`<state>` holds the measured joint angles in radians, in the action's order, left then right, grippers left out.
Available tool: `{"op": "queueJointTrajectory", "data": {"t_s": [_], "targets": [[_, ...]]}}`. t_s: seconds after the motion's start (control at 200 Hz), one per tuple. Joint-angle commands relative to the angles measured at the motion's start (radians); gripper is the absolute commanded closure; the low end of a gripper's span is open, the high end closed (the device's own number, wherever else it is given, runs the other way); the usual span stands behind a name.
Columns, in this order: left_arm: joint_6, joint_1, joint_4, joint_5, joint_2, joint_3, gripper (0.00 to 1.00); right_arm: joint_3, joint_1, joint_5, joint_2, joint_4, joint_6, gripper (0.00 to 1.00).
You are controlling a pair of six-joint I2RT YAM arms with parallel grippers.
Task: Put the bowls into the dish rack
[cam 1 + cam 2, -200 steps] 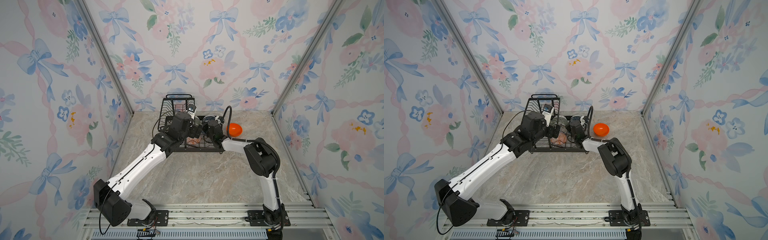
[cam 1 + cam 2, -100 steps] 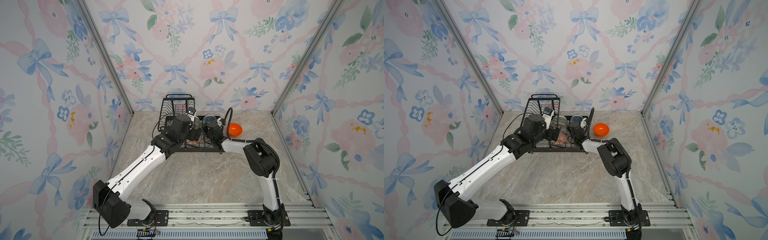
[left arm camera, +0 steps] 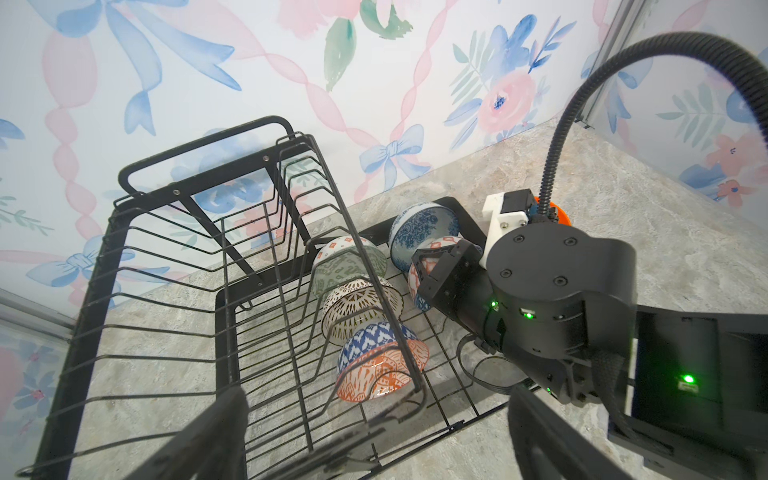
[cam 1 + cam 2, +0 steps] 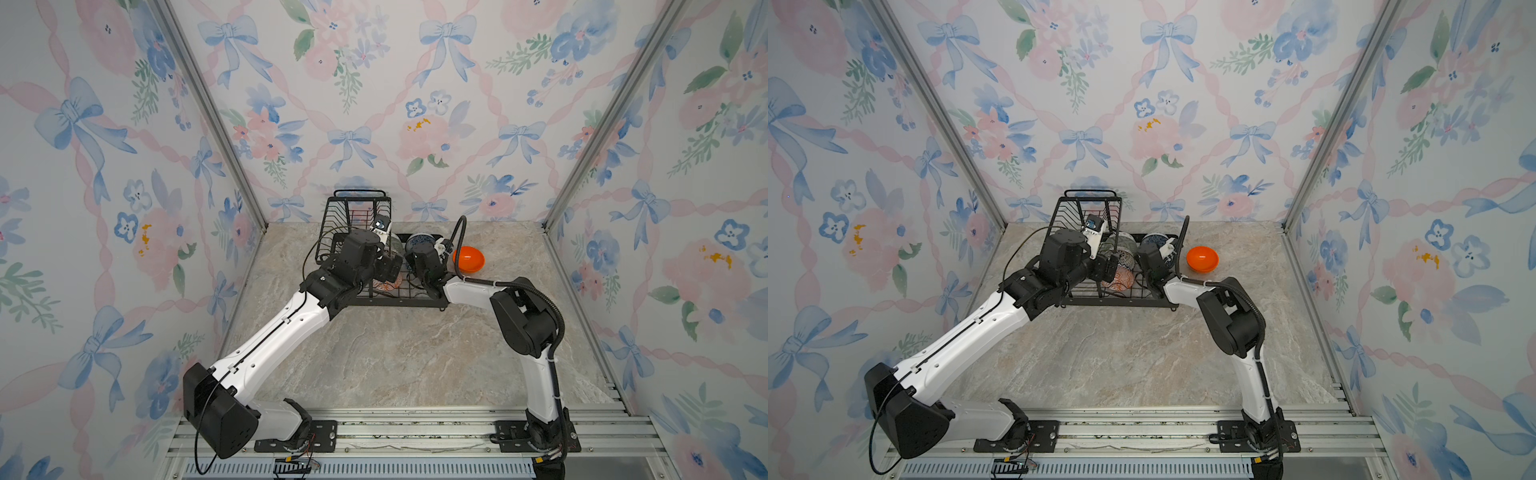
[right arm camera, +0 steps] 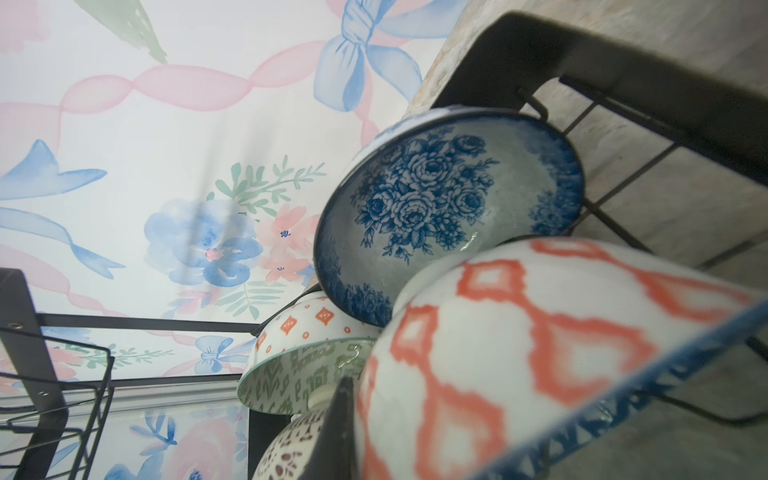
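Only in the wrist views are the left pincer (image 3: 378, 392) seen spread and the right pincer (image 3: 430, 268) pinching the orange-and-white bowl (image 5: 540, 332) in the dish rack (image 3: 265, 158).

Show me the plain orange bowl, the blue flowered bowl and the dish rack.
plain orange bowl (image 4: 468, 259), in a top view, its middle
blue flowered bowl (image 5: 436, 199), right wrist view, rose pattern inside
dish rack (image 3: 199, 146), left wrist view, top handle bar

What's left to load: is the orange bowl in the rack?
Out: the orange bowl rests on the table beside the dish rack.
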<state>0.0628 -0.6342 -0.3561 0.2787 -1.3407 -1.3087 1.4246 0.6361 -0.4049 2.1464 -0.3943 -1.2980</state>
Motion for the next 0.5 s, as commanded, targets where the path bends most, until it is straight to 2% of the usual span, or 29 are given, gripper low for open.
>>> {"op": "queueJointTrajectory", "data": {"t_s": [0.0,0.495], "targets": [[0.002,0.007,-0.001,-0.004,0.026,0.014,0.02,-0.020,0.014,-0.028,-0.018,0.142,-0.024,0.86],[0.004,0.007,-0.001,-0.006,0.031,0.019,0.02,0.004,0.013,-0.029,-0.017,0.204,-0.083,0.73]]}}
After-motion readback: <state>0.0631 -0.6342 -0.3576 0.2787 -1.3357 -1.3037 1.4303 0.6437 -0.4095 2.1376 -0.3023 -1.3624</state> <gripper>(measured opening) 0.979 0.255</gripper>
